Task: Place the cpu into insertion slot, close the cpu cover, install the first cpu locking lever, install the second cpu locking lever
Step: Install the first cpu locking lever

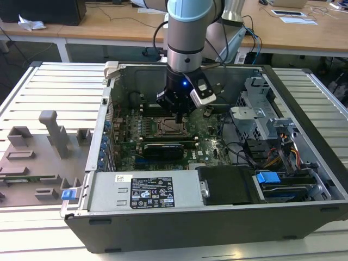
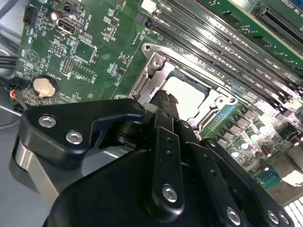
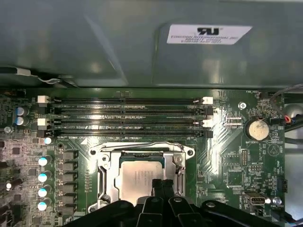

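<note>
Hand: your hand (image 1: pixel 180 116) sits low inside the open computer case (image 1: pixel 304 136), at the centre of the exterior view, right over the socket area. In the first wrist view the hand (image 3: pixel 163 185) shows at the lower middle of the frame with its two black fingertips (image 3: pixel 157 184) pressed together, nothing between them; in the second wrist view the hand (image 2: pixel 165 100) reads the same, tips meeting just at the chip's edge.

Cpu: you have the cpu (image 3: pixel 142 175) lying flat in the insertion slot (image 3: pixel 124 160), pale metal top up, lower centre of the first wrist view. In the second wrist view the cpu (image 2: pixel 184 97) is the bright square at mid-frame.

Cpu cover: the cpu cover (image 3: pixel 142 152) lies down around the chip (its window frames the metal top); in the second wrist view the cpu cover (image 2: pixel 154 71) shows as silver frame beside the fingertips.

Levers: you cannot tell their position from these views.

Board: green motherboard (image 3: pixel 236 165) with four long memory slots (image 3: pixel 125 118) above the socket, and a coin battery (image 3: pixel 257 128) at right of the first wrist view.

Surroundings: the case rests on a slatted table (image 1: pixel 60 87); grey fixtures (image 1: pixel 51 133) stand at the exterior view's left.
</note>
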`<state>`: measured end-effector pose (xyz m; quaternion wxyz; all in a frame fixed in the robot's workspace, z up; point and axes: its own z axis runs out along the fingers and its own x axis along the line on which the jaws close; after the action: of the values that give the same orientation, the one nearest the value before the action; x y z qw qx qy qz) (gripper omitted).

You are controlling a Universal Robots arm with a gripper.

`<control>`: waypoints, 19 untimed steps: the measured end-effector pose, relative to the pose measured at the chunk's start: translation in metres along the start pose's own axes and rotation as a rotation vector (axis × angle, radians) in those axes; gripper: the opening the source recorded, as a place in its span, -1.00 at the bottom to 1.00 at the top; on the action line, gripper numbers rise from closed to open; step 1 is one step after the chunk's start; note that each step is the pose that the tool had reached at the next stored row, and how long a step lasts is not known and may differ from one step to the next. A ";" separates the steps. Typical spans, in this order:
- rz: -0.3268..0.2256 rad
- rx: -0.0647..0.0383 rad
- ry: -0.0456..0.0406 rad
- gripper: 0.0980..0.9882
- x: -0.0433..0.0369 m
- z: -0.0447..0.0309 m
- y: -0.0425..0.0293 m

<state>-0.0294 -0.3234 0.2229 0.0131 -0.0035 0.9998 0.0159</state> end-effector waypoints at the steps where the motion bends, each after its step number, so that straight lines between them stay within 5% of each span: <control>1: 0.000 0.000 0.0000 -0.98 -0.0001 -0.0024 0.0001; 19: 0.000 0.000 0.0001 -0.98 -0.0010 -0.0356 0.0011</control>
<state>-0.0294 -0.3235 0.2586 0.0131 -0.0035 0.9998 0.0159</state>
